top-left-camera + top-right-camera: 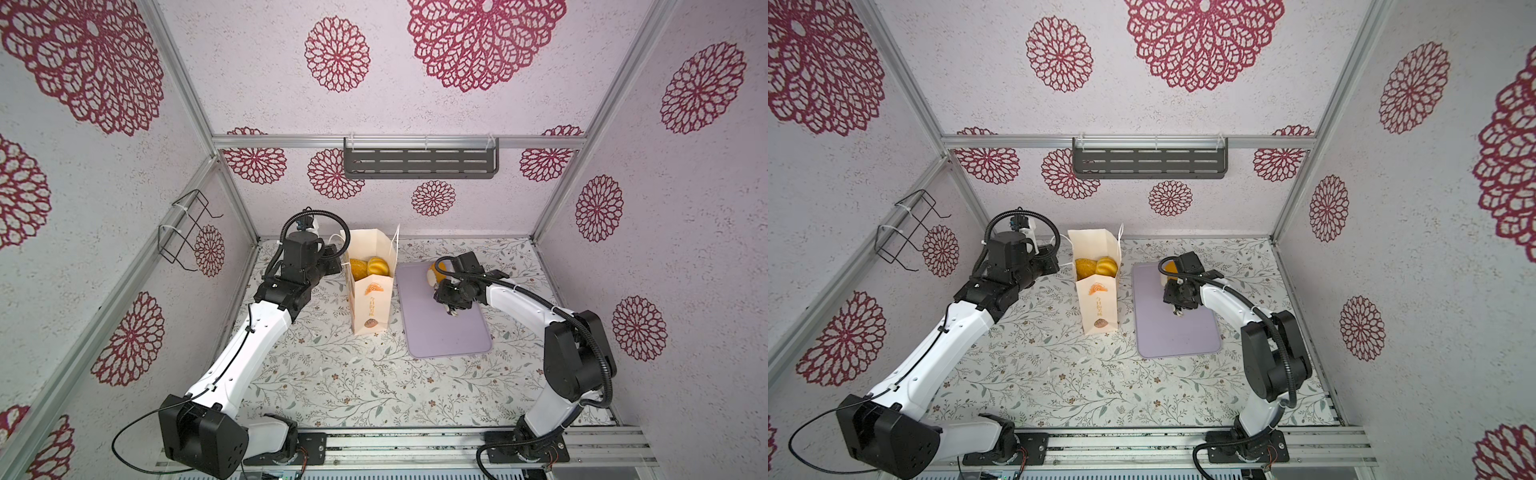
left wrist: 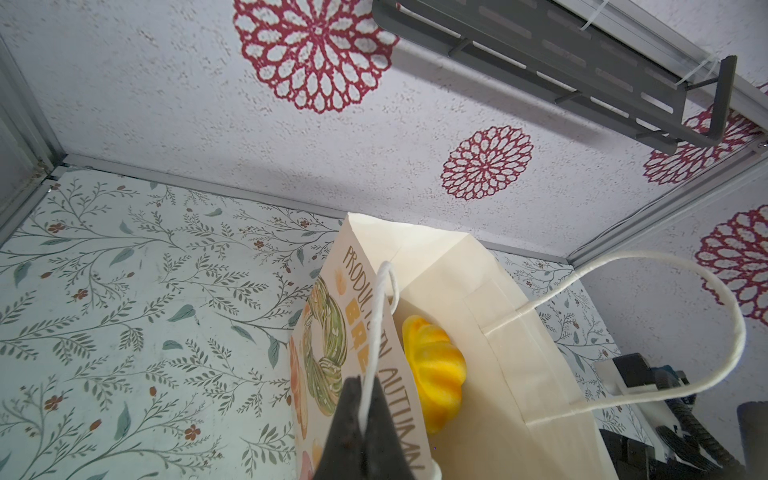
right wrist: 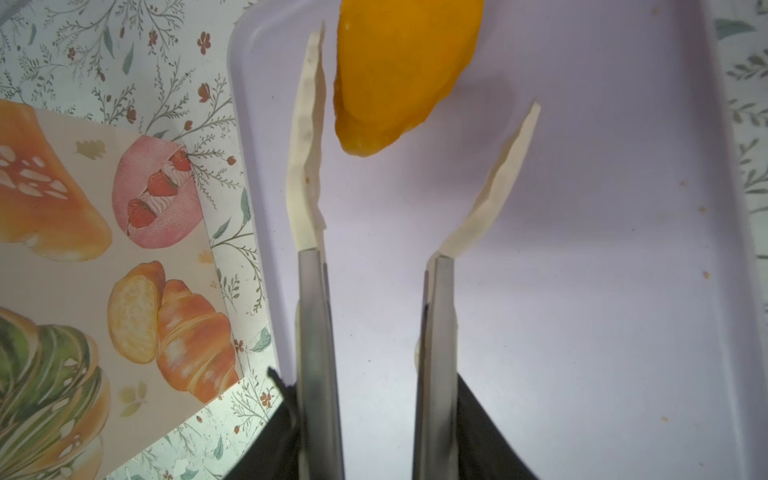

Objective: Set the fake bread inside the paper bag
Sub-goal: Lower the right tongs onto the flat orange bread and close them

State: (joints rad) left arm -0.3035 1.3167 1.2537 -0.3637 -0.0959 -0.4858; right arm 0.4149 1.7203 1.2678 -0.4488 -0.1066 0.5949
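One smooth orange loaf (image 3: 399, 70) of the fake bread is the only piece I can see outside the paper bag (image 1: 372, 307). It lies on the lilac tray (image 1: 449, 336), which sits flat on the desk (image 1: 332, 374) just beside the bag, on the side facing my right arm. Inside the bag's open top a ribbed roll (image 2: 436, 374) and an orange-brown piece (image 1: 358, 268) lie side by side near the mouth, and anything under them is hidden. The bag stands upright, and I judge that is partly my doing. My left hand (image 2: 363, 415) is clenched on the white cord handle (image 2: 380, 316) of the bag wall nearest it, which should hold that wall out so the mouth gapes and the tall, narrow bag does not tip. My right hand (image 3: 365, 386) grasps a pair of metal tongs (image 3: 313, 311) by their arms, lined up with the loaf on the side away from the bag. Their cream tips (image 3: 307, 145) stand apart. The loaf's near end lies between them but is not pinched, one tip just beside it and the other well clear. I read this as the approach for the last pick. The tongs need to slide further along the loaf before I squeeze, because its glossy, tapered end looks likely to slip out.
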